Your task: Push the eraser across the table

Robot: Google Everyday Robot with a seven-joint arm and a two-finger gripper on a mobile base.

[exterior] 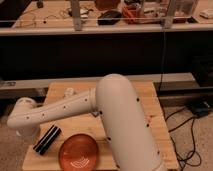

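Watching from beside the table (150, 95): a pale wooden top fills the lower middle of the frame, with dark floor around it.

Arm: the white arm (120, 115) rises from the lower right of the frame as a thick rounded column. It bends at the middle and runs down-left across the table as a thinner link dotted with small dark holes. It ends in a round joint at the far left, over the table's left edge.

Gripper: the gripper (25, 133) hangs under that round joint, at the left edge of the table in the lower left of the frame. Only a pale stub shows from here. Whether it is wide or narrow, I cannot tell. Nothing is visibly held.

Eraser: the eraser (47, 139) is a long black block lying flat on the table's lower left part. It lies at a slant, lower end toward the left edge, upper end tucked just under the thin link. It sits just to the right of the gripper; contact between the two cannot be judged.

Other items:
- Orange-red bowl (79, 155), open side up, at the table's near edge, just right of the eraser and apart from it.
- Small white object (69, 91) at the table's upper left corner, well apart from the eraser.
- Cluttered workbench (50, 20) across the top of the frame.
- Black cables (192, 135) on the floor at right.
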